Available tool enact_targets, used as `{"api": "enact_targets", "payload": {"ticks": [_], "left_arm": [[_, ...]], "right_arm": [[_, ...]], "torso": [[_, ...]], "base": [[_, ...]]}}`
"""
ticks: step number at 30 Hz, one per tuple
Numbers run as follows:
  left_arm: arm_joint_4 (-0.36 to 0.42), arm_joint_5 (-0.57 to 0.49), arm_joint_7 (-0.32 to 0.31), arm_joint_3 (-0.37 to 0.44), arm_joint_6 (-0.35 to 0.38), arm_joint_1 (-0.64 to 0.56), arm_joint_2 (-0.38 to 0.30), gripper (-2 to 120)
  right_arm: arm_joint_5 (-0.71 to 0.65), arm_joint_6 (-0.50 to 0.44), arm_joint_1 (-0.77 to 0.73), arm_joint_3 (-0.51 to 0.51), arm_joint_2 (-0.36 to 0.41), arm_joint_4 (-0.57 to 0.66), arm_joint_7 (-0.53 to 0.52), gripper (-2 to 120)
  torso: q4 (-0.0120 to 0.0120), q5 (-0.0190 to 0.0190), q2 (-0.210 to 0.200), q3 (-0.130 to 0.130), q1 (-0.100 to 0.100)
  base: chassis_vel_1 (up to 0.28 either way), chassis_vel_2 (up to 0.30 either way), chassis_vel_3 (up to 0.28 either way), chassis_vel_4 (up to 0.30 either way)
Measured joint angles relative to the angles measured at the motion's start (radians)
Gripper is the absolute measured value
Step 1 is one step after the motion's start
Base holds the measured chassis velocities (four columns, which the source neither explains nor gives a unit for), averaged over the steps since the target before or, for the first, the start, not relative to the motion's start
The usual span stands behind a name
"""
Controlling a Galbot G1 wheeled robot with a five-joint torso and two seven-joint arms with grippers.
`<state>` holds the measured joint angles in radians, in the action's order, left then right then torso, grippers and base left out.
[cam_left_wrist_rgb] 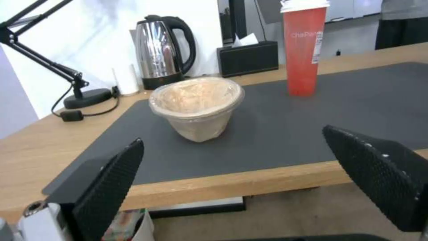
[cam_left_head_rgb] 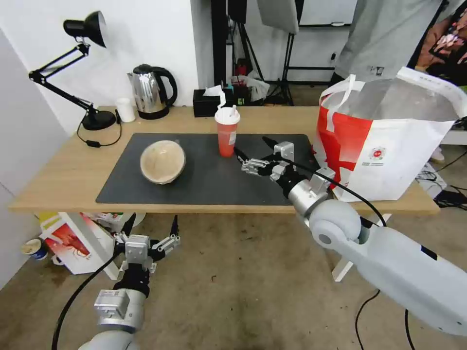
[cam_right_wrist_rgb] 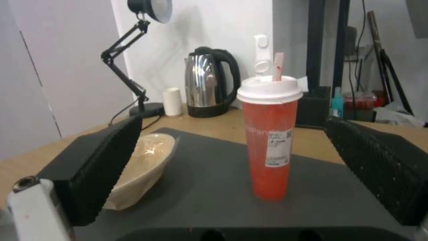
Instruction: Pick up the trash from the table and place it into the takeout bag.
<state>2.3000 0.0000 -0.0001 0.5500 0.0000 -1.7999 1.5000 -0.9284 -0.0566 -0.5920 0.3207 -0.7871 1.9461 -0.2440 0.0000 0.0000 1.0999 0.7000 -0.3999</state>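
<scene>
A red drink cup point(cam_left_head_rgb: 227, 132) with white lid and straw stands upright on the dark grey mat point(cam_left_head_rgb: 209, 182) of the wooden table point(cam_left_head_rgb: 58, 180). My right gripper point(cam_left_head_rgb: 251, 146) is open just to its right, above the mat, with the cup point(cam_right_wrist_rgb: 267, 140) straight ahead between the fingers point(cam_right_wrist_rgb: 98, 164) and apart from them. A tan lidded bowl point(cam_left_head_rgb: 162, 162) lies tilted on the mat's left half. My left gripper point(cam_left_head_rgb: 152, 224) is open in front of the table, a little above its top, facing the bowl point(cam_left_wrist_rgb: 196, 107). The takeout bag point(cam_left_head_rgb: 389, 141) stands open at the table's right end.
A steel kettle point(cam_left_head_rgb: 151, 90), a black tissue box point(cam_left_head_rgb: 206, 102), a small white cup point(cam_left_head_rgb: 126, 110) and a black desk lamp point(cam_left_head_rgb: 92, 116) line the table's back edge. A smaller white and red bag point(cam_left_head_rgb: 73, 238) sits on the floor under the table's left end.
</scene>
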Motion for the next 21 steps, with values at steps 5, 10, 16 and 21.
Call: {"api": "enact_targets", "payload": {"ticks": [5,10,16,21], "left_arm": [[0.000,0.000,0.000,0.000,0.000,0.000,0.000,100],[0.000,0.000,0.000,0.000,0.000,0.000,0.000,100],[0.000,0.000,0.000,0.000,0.000,0.000,0.000,100],[0.000,0.000,0.000,0.000,0.000,0.000,0.000,100]], "right_arm": [[0.002,0.006,0.013,0.018,-0.026,-0.036,-0.007,100],[0.004,0.021,0.028,0.033,-0.040,-0.076,-0.011,100],[0.002,0.022,0.067,0.054,-0.055,-0.136,-0.007,100],[0.002,0.022,0.090,0.081,-0.076,-0.176,-0.002,100]], "torso": [[0.0000,-0.0001,0.000,0.000,0.000],[0.0000,-0.0001,0.000,0.000,0.000],[0.0000,-0.0001,0.000,0.000,0.000],[0.0000,-0.0001,0.000,0.000,0.000]], "base": [[0.000,0.000,0.000,0.000],[0.000,0.000,0.000,0.000],[0.000,0.000,0.000,0.000],[0.000,0.000,0.000,0.000]]}}
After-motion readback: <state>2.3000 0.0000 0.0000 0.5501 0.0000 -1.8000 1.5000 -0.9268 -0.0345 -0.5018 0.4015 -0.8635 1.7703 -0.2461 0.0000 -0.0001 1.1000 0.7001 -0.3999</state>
